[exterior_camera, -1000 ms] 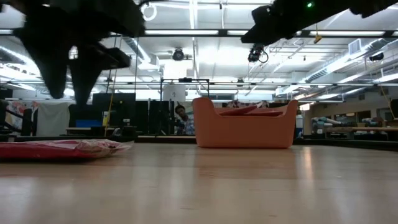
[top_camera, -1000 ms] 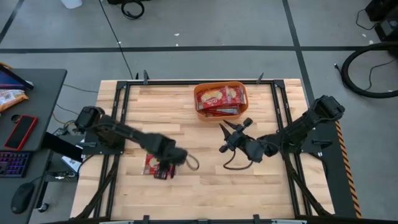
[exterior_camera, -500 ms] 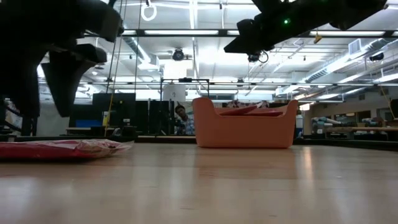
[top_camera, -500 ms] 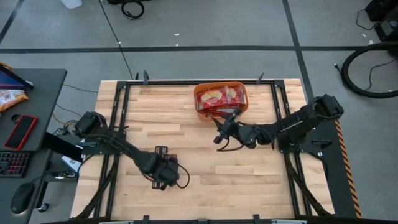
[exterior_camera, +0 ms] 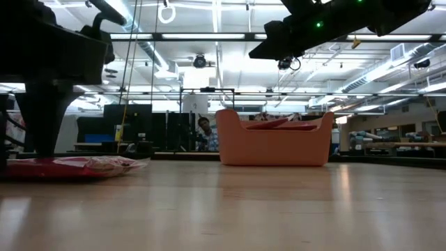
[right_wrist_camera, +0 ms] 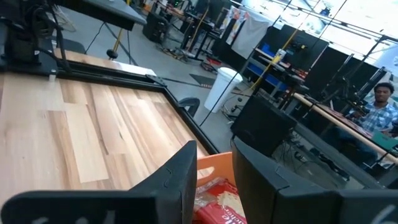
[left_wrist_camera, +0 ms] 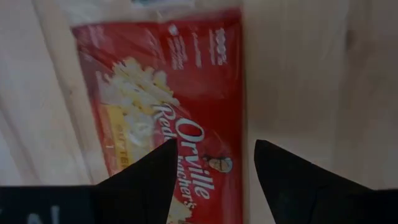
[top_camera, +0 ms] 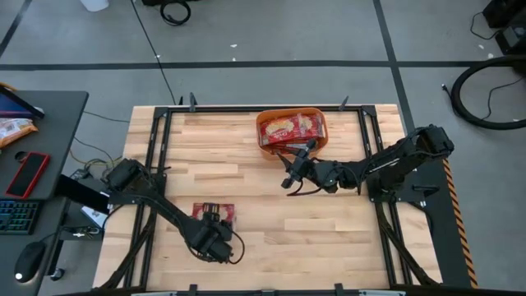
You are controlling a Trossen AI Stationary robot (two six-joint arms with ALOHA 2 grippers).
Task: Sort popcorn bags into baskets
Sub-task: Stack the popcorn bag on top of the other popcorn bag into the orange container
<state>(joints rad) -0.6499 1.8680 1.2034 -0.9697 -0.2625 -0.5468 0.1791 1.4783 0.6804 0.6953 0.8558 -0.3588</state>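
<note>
One red popcorn bag [top_camera: 214, 214] lies flat, print side up, on the table's near-left part, and also shows in the low view as the popcorn bag [exterior_camera: 77, 166]. My left gripper [top_camera: 215, 233] hangs open just over its near end; in the wrist view the gripper [left_wrist_camera: 214, 165] has its fingers spread above the bag [left_wrist_camera: 168, 106]. The orange basket [top_camera: 258, 131] stands at the far middle with several red packets [top_camera: 292, 129] inside. My right gripper [top_camera: 288, 171] hovers open just in front of the basket, high above the wood, and its wrist view [right_wrist_camera: 214, 143] looks over the basket's rim [right_wrist_camera: 214, 163].
Black frame rails [top_camera: 160, 140] run along the table's sides. A desk to the left holds a plain red slab [top_camera: 29, 173], a keyboard and a mouse. Bare wood [top_camera: 329, 222] lies between bag and basket. A person [right_wrist_camera: 379, 106] sits in the room beyond.
My left gripper has moved from over the bag toward the table's near edge and come down, leaving the bag partly covered and lying where it was. My right gripper has moved toward the far edge and a little left, up to the basket.
</note>
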